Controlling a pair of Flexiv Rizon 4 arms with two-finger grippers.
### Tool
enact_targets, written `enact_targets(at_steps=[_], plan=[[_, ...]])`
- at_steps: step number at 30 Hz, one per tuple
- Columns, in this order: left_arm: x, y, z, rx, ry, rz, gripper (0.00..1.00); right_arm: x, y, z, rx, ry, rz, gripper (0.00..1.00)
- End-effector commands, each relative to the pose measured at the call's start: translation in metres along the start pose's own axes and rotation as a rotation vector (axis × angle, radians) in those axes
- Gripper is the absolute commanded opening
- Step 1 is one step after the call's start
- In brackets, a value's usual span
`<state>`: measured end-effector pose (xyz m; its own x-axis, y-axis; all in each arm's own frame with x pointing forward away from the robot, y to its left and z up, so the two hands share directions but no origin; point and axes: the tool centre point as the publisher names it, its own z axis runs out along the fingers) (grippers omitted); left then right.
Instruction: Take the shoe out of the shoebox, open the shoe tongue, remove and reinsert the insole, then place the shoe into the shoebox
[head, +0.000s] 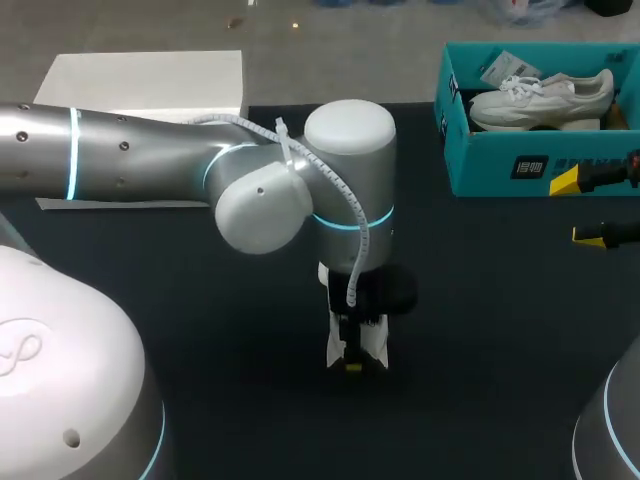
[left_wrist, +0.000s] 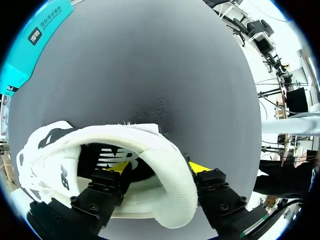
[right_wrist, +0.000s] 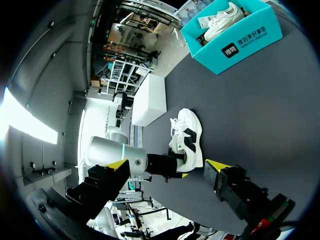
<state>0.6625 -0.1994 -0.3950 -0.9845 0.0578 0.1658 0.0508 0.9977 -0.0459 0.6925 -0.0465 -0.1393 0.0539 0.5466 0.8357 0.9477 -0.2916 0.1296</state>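
A dark, matte table (head: 500, 350) lies flat under even light.

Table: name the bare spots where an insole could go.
Bare table between the shoe in the left end effector and the shoebox, and on toward the right end effector. Crowded around the shoe, under the left arm.

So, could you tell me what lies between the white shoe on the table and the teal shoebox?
Only bare dark table lies between the shoe and the shoebox, as the right wrist view shows.
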Motion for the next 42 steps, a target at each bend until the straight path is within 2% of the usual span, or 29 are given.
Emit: enact_targets(at_steps=[1, 9, 18, 26, 28, 34, 42], plan=[[0.003, -0.004, -0.011, -0.049, 0.006, -0.006, 0.0, 0.0, -0.001, 0.0, -0.001, -0.001, 0.001, 1.0], [0.019, 0.004, -0.045, -0.082, 0.039, -0.048, 0.0, 0.0, -0.001, 0.0, -0.001, -0.001, 0.001, 1.0], [0.038, 0.005, -0.11, -0.105, -0.034, -0.077, 0.0, 0.0, -0.001, 0.0, -0.001, -0.001, 0.001, 1.0], [0.046, 0.008, -0.165, -0.038, -0.038, -0.094, 0.0, 0.0, -0.001, 0.0, -0.001, -0.001, 0.001, 1.0], [0.045, 0.01, -0.174, -0.013, -0.032, -0.103, 0.0, 0.0, -0.001, 0.0, -0.001, -0.001, 0.001, 1.0], [0.04, 0.014, -0.194, -0.028, -0.042, -0.119, 0.0, 0.0, -0.001, 0.0, -0.001, -0.001, 0.001, 1.0], [0.038, 0.011, -0.205, -0.115, -0.047, -0.103, 0.0, 0.0, -0.001, 0.0, -0.001, -0.001, 0.001, 1.0]])
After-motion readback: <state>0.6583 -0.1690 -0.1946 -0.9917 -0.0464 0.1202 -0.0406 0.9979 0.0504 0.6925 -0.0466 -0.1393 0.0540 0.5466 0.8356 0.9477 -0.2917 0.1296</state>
